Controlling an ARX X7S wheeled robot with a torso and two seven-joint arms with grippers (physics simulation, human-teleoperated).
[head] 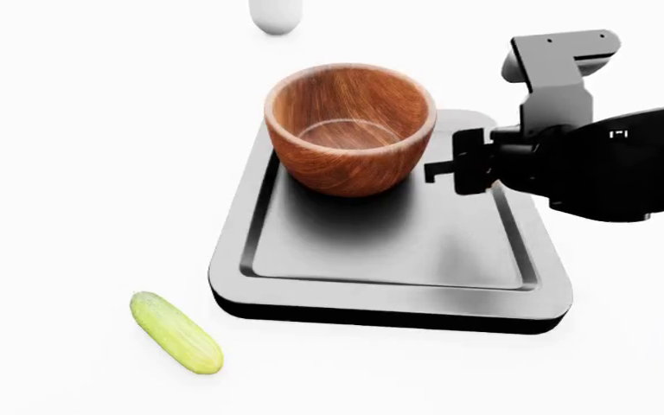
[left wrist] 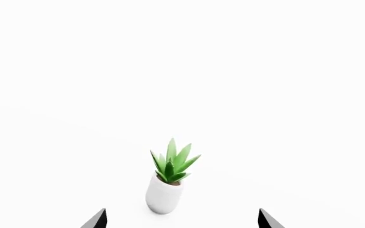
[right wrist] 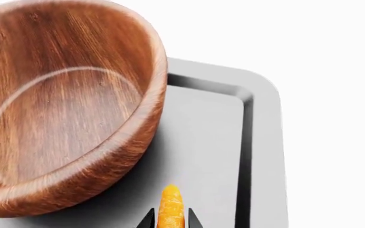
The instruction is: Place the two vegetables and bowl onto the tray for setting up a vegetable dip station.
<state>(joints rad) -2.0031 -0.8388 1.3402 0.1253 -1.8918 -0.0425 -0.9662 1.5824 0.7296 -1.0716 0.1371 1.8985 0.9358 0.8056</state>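
The reddish-brown wooden bowl stands on the far end of the grey tray. My right gripper hovers over the tray just right of the bowl, shut on the small orange carrot, whose tip pokes out between the fingers. In the head view the carrot is hidden. The pale yellow-green cucumber lies on the white surface off the tray's near left corner. My left gripper is open with nothing between its fingers, and it is out of the head view.
A white pot with a green spiky plant stands just ahead of my left gripper. The same pot's white base shows at the far edge of the head view, behind the bowl.
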